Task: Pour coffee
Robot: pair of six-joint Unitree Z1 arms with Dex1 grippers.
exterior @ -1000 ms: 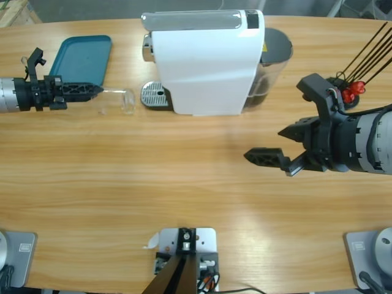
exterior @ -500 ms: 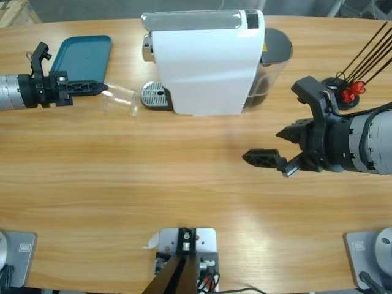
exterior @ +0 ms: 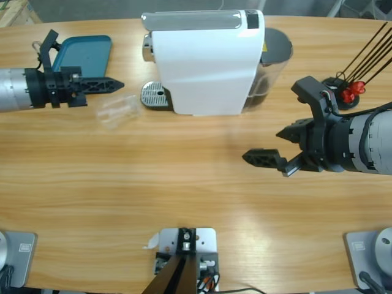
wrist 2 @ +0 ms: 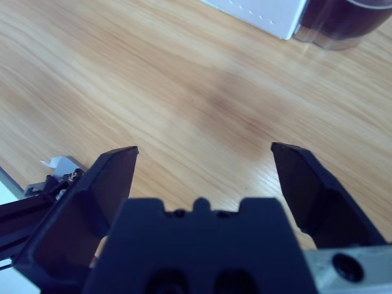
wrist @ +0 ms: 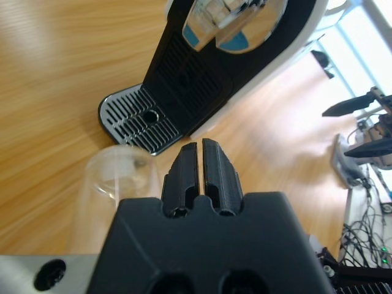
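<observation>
Your left end effector (exterior: 116, 85) is pinched closed on nothing; the clear glass (exterior: 117, 110) lies tipped over on the surface just beside its tip, near the drip tray (exterior: 154, 95). Right end effector (exterior: 269, 147) gapes wide, empty. No readable labels.

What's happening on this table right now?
The clear glass lies tipped on the table by the white coffee machine's drip tray, with no coffee visible in it. The left gripper sits just above it, jaws shut and holding nothing. The right gripper hovers open over bare wood. A teal tray sits at the far left. No pouring is underway.
</observation>
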